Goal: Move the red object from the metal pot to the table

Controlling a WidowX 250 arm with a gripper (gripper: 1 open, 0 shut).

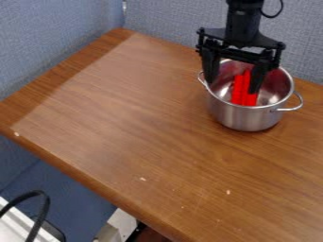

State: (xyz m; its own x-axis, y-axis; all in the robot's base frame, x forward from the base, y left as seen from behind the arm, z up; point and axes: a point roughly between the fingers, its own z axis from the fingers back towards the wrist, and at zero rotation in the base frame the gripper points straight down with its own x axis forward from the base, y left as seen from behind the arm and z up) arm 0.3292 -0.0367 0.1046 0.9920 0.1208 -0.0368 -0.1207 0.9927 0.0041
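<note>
Centring our open end effector over the red object, we still have one finger over the metal pot's rim.

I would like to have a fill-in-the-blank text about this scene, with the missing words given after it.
The red object lies inside the metal ____. The table is made of ____. The jaws of the gripper are ____, one on each side of the red object. The pot has two small side ____.

Missing words, in order: pot; wood; open; handles.
</note>
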